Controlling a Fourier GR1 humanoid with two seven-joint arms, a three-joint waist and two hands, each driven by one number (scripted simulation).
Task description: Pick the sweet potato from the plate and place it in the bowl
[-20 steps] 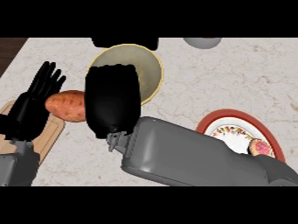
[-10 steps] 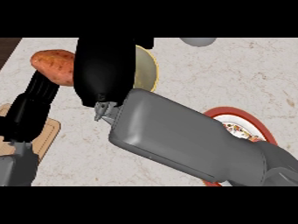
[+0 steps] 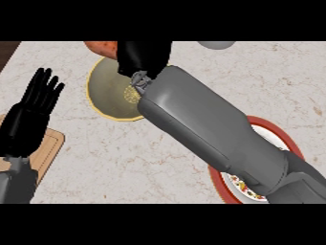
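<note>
An orange sweet potato [image 3: 102, 47] peeks out at the top of the head view, held by my right hand [image 3: 143, 55], whose black fingers curl round it and hide most of it. Hand and potato sit over the far rim of the yellow bowl [image 3: 107, 93]. My grey right forearm crosses the view diagonally and covers much of the red-rimmed plate [image 3: 282, 139] at the lower right. Over at the left my left hand [image 3: 31, 112] rests open, fingers up.
A wooden cutting board [image 3: 49, 148] lies at the left edge under my left hand. A grey round object [image 3: 217, 44] shows at the top edge, right of the bowl. The counter's dark edge runs along the upper left.
My right hand has carried the sweet potato up and away from me, from beside the left hand to over the bowl's far rim. The left hand has stayed in place.
</note>
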